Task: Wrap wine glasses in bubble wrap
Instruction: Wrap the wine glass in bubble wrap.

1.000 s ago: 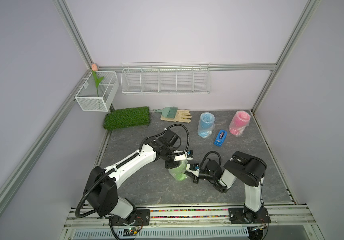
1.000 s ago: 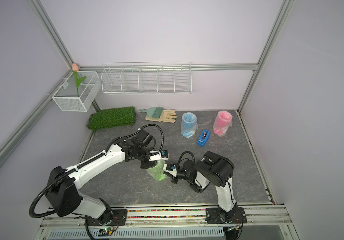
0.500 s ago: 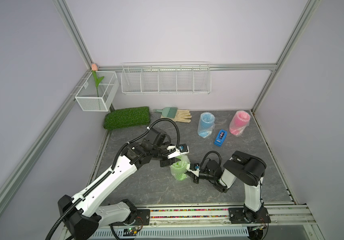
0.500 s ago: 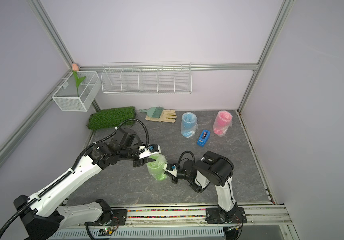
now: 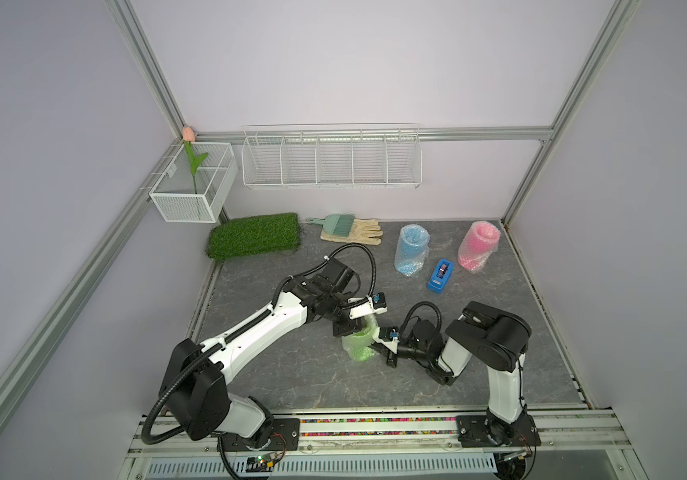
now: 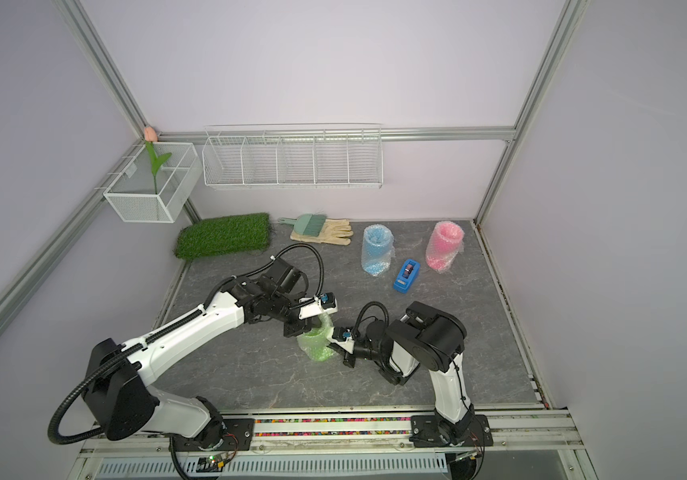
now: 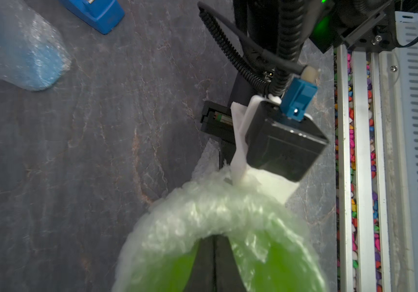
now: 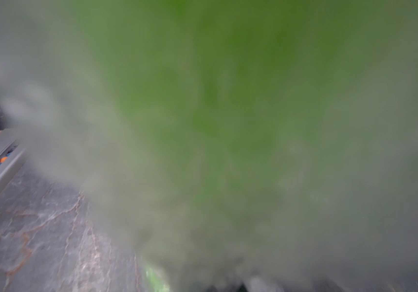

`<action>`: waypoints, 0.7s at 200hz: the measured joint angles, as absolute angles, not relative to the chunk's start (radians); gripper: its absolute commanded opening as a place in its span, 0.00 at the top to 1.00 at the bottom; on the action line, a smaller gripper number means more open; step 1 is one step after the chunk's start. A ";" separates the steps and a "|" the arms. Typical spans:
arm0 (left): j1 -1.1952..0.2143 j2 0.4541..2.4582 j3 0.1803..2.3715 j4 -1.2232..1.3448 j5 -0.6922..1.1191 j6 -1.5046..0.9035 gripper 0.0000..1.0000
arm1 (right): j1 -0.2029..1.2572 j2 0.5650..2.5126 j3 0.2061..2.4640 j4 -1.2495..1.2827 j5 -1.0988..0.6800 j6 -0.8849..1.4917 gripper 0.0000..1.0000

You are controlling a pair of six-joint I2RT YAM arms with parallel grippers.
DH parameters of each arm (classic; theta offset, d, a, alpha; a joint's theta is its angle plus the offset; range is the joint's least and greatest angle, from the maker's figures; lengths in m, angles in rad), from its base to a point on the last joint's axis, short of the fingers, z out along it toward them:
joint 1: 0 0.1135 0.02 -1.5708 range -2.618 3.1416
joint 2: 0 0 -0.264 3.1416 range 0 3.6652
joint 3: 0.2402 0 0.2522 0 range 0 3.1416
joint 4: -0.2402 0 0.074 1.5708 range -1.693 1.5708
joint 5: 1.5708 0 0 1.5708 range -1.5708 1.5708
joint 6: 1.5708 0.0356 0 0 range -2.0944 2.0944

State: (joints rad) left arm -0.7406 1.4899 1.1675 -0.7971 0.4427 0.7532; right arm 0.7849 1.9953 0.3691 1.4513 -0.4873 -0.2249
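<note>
A lime green wine glass stands mid-table inside a sleeve of bubble wrap. My left gripper is at its mouth. The black fingers are shut flat together, with their tips against the wrap's top edge. My right gripper is shut on the wrap at the glass's right side. The right wrist view shows mostly a green blur. The blue wine glass and the pink one stand wrapped at the back right.
A blue tape dispenser lies between the two wrapped glasses. A green turf mat, a brush and a glove lie along the back edge. Wire baskets hang on the wall. The front rail runs along the near edge.
My left gripper closed, lifted off the green glass and swung left. It has come back down shut at the rim. The right gripper has stayed put.
</note>
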 measured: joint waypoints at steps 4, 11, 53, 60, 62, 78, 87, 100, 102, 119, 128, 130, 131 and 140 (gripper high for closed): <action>-0.741 1.506 1.174 -0.797 0.450 0.756 1.00 | 0.785 1.996 0.369 1.452 -0.488 -0.224 0.93; -0.741 1.526 1.186 -0.794 0.461 0.758 1.00 | 0.785 1.996 0.369 1.453 -0.487 -0.223 0.93; -0.738 1.572 1.207 -0.795 0.492 0.773 1.00 | 0.780 1.998 0.369 1.456 -0.488 -0.219 0.93; -0.738 1.574 1.209 -0.798 0.492 0.776 1.00 | 0.780 1.998 0.369 1.456 -0.488 -0.217 0.93; -0.738 1.574 1.210 -0.798 0.492 0.776 0.99 | 0.780 1.998 0.369 1.456 -0.488 -0.217 0.93; -0.738 1.574 1.218 -0.811 0.491 0.776 0.81 | 0.780 1.998 0.369 1.456 -0.488 -0.216 0.93; -0.739 1.570 1.221 -0.825 0.483 0.768 0.71 | 0.780 1.998 0.369 1.456 -0.487 -0.216 0.93; -0.740 1.552 1.237 -0.866 0.445 0.761 0.64 | 0.780 1.998 0.369 1.457 -0.487 -0.216 0.93; -0.739 1.550 1.240 -0.872 0.443 0.760 0.63 | 0.780 1.998 0.369 1.457 -0.487 -0.216 0.93; -0.741 1.527 1.267 -0.916 0.399 0.747 0.58 | 0.780 1.998 0.369 1.462 -0.486 -0.216 0.93; -0.745 1.523 1.282 -0.931 0.377 0.730 0.58 | 0.780 1.998 0.369 1.462 -0.485 -0.216 0.93; -0.745 1.522 1.286 -0.933 0.372 0.725 0.57 | 0.780 1.998 0.369 1.462 -0.485 -0.216 0.93; -0.745 1.522 1.287 -0.934 0.369 0.724 0.57 | 0.780 1.998 0.369 1.462 -0.485 -0.216 0.93; -0.747 1.517 1.306 -0.944 0.341 0.701 0.57 | 0.780 1.998 0.369 1.462 -0.483 -0.216 0.93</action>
